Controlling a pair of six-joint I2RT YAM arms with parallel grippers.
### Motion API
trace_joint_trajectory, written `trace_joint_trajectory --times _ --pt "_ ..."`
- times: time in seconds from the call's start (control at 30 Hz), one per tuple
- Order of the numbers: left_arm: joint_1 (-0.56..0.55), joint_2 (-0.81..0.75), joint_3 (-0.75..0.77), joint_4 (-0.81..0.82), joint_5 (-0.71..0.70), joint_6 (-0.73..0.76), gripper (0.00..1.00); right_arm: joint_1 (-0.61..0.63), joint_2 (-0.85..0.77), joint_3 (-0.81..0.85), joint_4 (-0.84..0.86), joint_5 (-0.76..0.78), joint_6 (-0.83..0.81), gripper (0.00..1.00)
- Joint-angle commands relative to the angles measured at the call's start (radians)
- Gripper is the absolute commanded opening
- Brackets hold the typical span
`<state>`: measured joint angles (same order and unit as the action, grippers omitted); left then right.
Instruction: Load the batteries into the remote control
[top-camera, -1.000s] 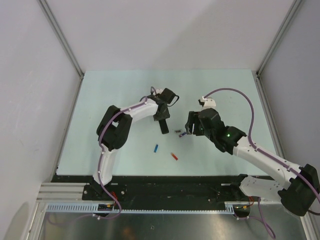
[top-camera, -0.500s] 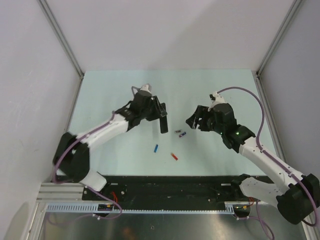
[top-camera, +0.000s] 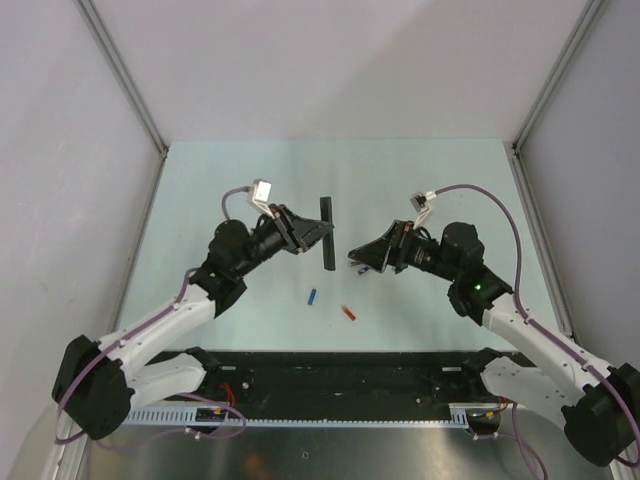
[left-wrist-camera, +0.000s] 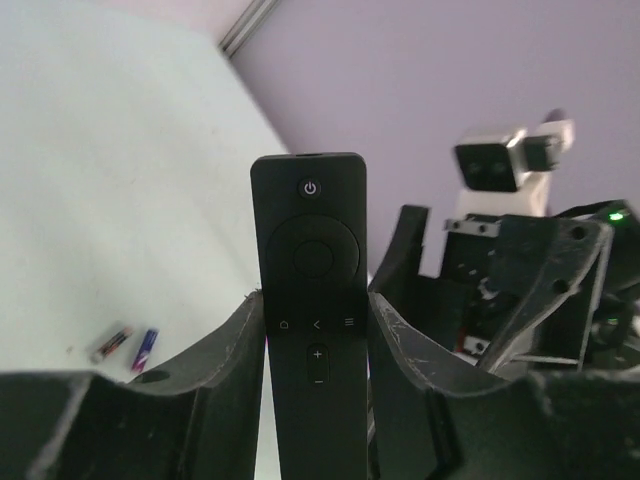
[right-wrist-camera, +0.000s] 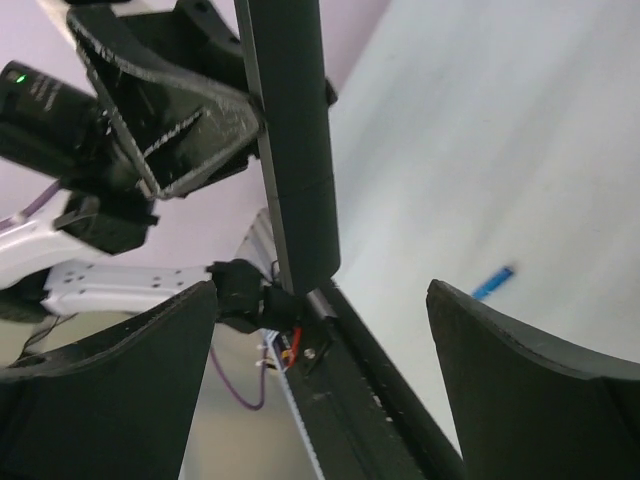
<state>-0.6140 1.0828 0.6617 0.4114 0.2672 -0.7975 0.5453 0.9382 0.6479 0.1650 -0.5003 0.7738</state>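
Two-armed work over the table (top-camera: 200, 190): the left pincer (top-camera: 312, 236) clamps the remote control (left-wrist-camera: 310, 250) mid-frame, buttons toward itself, probably offering its back to the right pincer (top-camera: 358, 256), which is spread wide and empty. Lower centre, the batteries (top-camera: 312, 296) lie loose, not yet picked.

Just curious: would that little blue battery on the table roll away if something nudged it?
Probably rolls: the blue battery is a thin cylinder lying on its side on the flat table. Likely stiff and light, being so tiny.
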Motion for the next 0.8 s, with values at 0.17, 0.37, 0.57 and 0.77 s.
trace_joint_trajectory --times 0.17,0.37,0.57,0.77 --pt "0.003 -0.067 -0.020 0.309 0.053 -0.152 0.00 0.120 0.024 0.002 0.241 -0.001 0.061 0.87" --pt "0.002 -0.060 -0.030 0.380 0.087 -0.210 0.00 0.145 0.031 0.002 0.327 0.003 0.076 0.86" --pt "0.002 -0.040 -0.030 0.402 0.116 -0.246 0.00 0.150 0.060 0.004 0.395 -0.006 0.091 0.86" --pt "0.002 -0.027 -0.037 0.434 0.118 -0.273 0.00 0.153 0.102 0.009 0.435 -0.026 0.108 0.81"
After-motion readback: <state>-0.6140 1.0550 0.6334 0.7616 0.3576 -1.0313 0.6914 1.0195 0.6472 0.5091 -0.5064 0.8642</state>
